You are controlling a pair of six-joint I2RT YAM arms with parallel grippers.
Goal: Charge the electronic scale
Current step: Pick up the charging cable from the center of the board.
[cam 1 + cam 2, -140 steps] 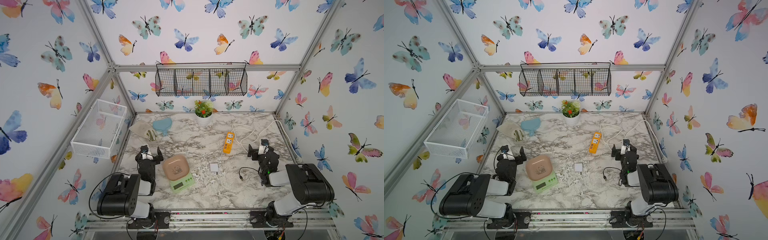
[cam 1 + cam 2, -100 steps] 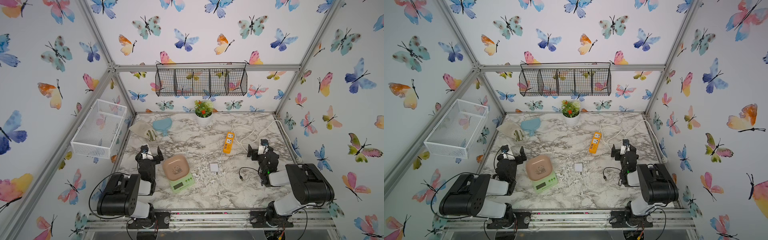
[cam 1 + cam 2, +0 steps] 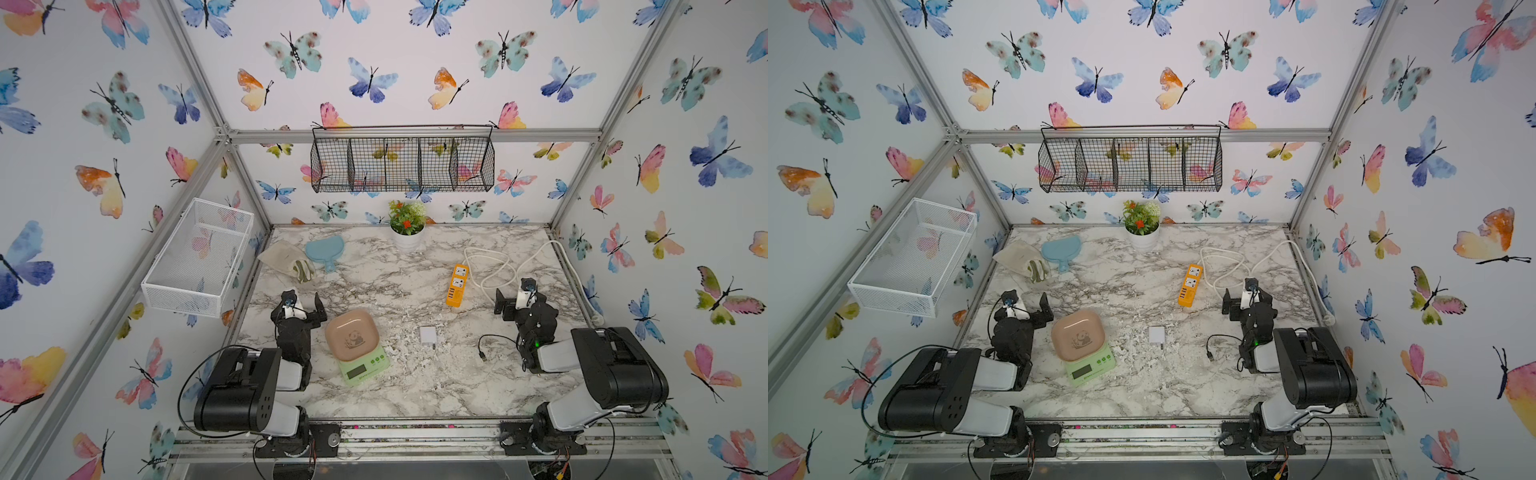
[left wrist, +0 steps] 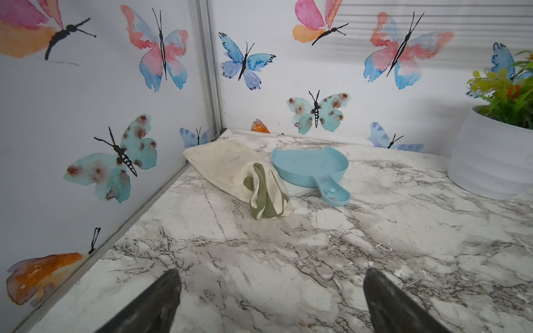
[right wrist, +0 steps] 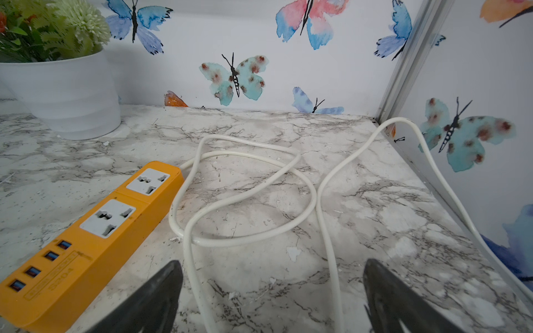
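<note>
**Scale stands on the marble surface, both claws released**

The room is a small booth. It has an aluminium frame (image 3: 257,136) and white walls covered with painted butterflies. A black wire basket (image 3: 403,164) hangs on the back wall, and a white mesh basket (image 3: 183,296) is fixed on the left wall. The surface (image 3: 374,291) has a grey and white marble pattern, with small white chips scattered around its middle.

The electronic scale (image 3: 357,347) stands on the left half of the surface, toward the bases of the arms, and its display end is the nearer one to them. The left claw (image 3: 303,301) is just beside the scale, not touching it, spread wide and holding nothing. The right claw (image 3: 513,297) is well apart on the other side, also released and empty.

Between the two arms lies a white charger cube (image 3: 428,335). A black cable (image 3: 482,356) lies near the right arm. Farther back is an orange power strip (image 3: 456,286), and its white cord (image 5: 188,259) makes loops on the surface in front of the right claw. A potted plant (image 3: 407,230) stands at the back wall. A blue dish (image 3: 325,250) and a cloth bag (image 3: 286,259) lie in the back left corner.
</note>
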